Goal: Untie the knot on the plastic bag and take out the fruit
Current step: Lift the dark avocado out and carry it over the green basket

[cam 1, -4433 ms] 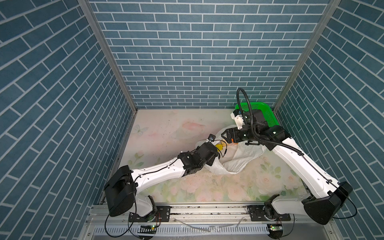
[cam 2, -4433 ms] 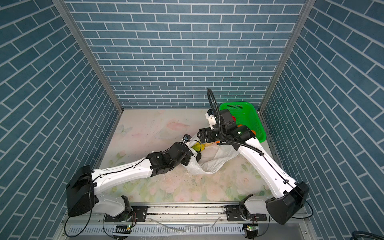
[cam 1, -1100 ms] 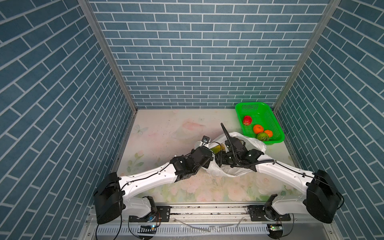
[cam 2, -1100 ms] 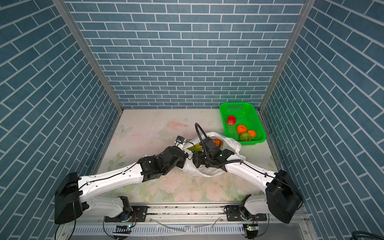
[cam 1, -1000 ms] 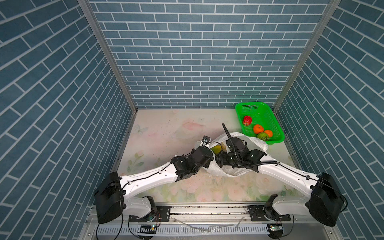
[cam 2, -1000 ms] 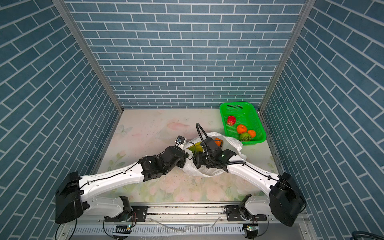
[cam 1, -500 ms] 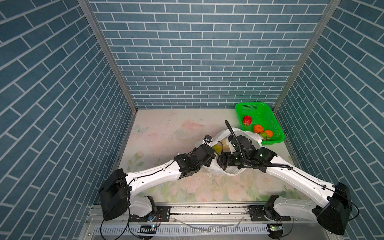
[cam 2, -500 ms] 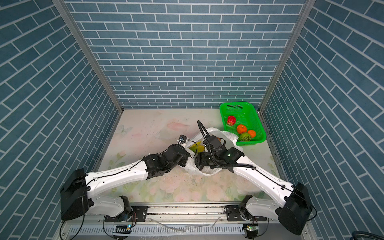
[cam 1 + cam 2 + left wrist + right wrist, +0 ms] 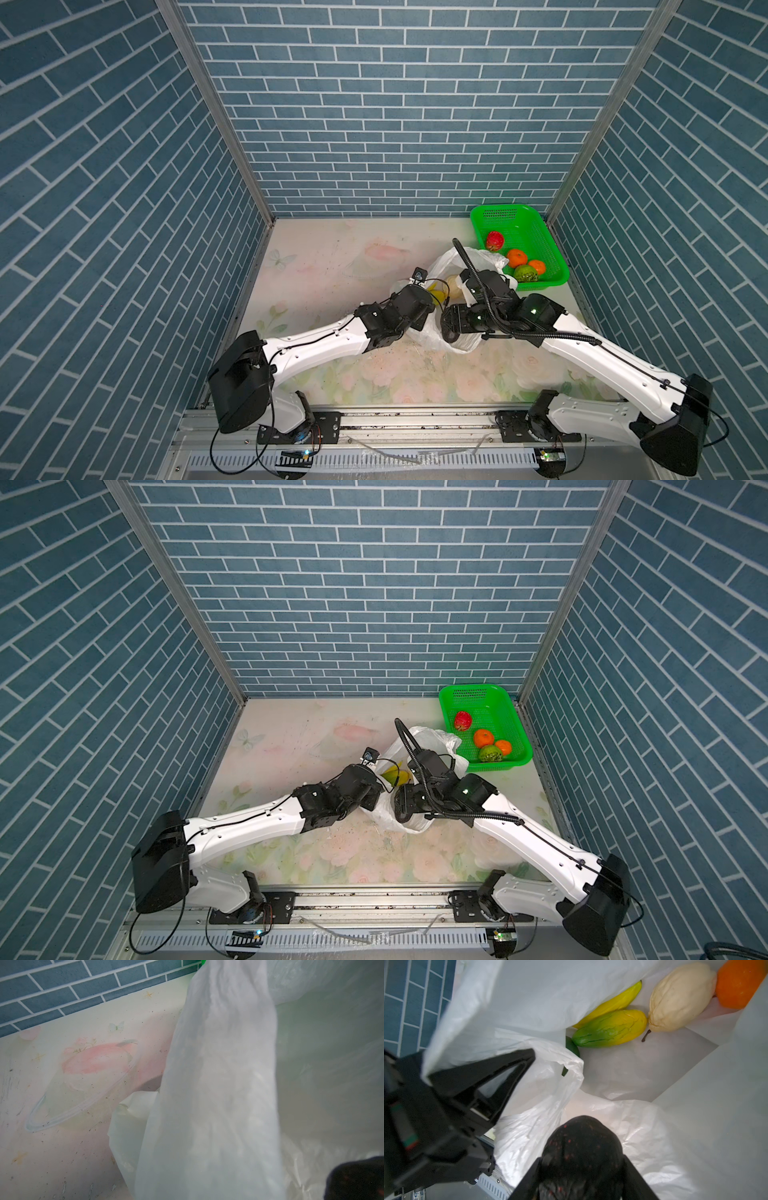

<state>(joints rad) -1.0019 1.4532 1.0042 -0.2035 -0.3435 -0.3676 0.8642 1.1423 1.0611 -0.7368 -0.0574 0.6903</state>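
R gripper [image 9: 581, 1178] is clamped on dark avocado [image 9: 581, 1140] inside bag [image 9: 519, 1001], on table [image 9: 332, 257] right of centre. L gripper [image 9: 521, 1064] is pinched shut on bag rim. Deeper in: banana [image 9: 616, 999], cream fruit [image 9: 681, 997], orange [image 9: 741, 980]; basket [image 9: 503, 214] w/ more fruit [image 9: 494, 241] sits at far right corner.

Before you, a table [image 9: 332, 266] covered in a pale floral print, flecked with dark specks [image 9: 125, 1082]. A crumpled white plastic bag [image 9: 478, 262] lies on it right of centre. A green basket [image 9: 532, 232] stands in the far right corner, just beside the bag. The left wrist view shows you a pink ringed planet [image 9: 97, 1064] printed on the bare top.
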